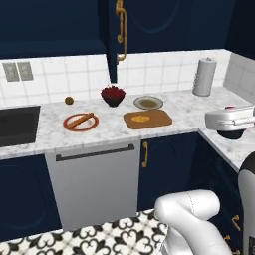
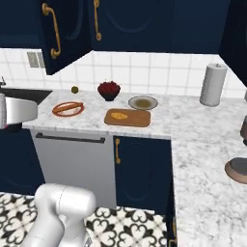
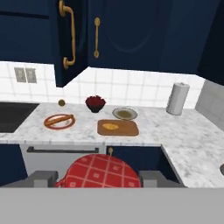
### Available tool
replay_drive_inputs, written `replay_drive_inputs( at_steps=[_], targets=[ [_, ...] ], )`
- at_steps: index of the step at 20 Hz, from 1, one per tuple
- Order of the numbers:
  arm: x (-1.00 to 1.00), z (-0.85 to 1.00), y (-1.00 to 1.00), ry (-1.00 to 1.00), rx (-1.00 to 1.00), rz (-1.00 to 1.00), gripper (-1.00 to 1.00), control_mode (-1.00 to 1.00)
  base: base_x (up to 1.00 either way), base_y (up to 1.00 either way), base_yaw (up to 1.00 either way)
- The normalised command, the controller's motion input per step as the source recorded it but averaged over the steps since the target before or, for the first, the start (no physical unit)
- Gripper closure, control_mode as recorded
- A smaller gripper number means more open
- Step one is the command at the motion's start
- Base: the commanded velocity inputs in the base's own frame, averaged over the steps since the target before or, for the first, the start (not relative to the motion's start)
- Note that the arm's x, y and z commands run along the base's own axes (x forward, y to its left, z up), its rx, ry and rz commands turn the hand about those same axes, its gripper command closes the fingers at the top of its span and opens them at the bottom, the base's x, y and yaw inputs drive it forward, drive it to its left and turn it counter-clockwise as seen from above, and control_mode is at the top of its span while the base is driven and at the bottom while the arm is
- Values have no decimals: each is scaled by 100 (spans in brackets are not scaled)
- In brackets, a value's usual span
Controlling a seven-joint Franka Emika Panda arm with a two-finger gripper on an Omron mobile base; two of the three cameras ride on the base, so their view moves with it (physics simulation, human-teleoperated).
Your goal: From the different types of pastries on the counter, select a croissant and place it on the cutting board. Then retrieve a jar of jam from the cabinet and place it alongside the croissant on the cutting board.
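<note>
Holding the jar of jam [image 3: 99, 171] between my fingers [image 3: 98, 178], I see its round red top with a pale checked pattern just in front of the hand camera. One grey finger stands at each side of the jar, close against it, so my fingers are closed on it. In the left base view a small bit of red shows at the top of my hand.

Ahead of my fingers and lower lies the white marble surface [image 3: 183, 135]. On it, straight beyond the jar, is the wooden cutting board [image 3: 127, 129], flat, and the golden croissant [image 3: 110, 126] lies on the left half of it. The right half of the board is bare. My fingers and the jar are well apart from the board, on the near side of the surface edge.

Just behind the board is a grey plate [image 3: 124, 113] with something brownish on it. Left of this plate stands a dark bowl of red berries [image 3: 95, 103]. Farther left, a red-rimmed plate [image 3: 49, 124] carries the long brown stick pastry [image 3: 60, 119], which lies slantwise across it. A small round olive-coloured thing [image 3: 61, 103] sits near the wall behind that plate.

Above and to the left of my fingers the navy cabinet door [image 3: 65, 39] stands open, with its curved brass handle [image 3: 68, 35] toward me. Far to the right, by the wall, a paper towel roll [image 3: 177, 99] stands upright.
</note>
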Motion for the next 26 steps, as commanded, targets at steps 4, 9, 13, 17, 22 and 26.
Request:
replay_drive_inputs(
  at_steps=[4,9,13,17,22,26],
  targets=[
    [0,0,0,0,0,0,100,100,73,-11,0],
    [0,0,0,0,0,0,100,100,68,-62,0],
    [0,0,0,0,0,0,100,100,0,-87,0],
    [0,0,0,0,0,0,100,100,86,-12,0],
    [0,0,0,0,0,0,100,100,97,-11,0],
    [0,0,0,0,0,0,100,100,85,-25,0]
  ],
)
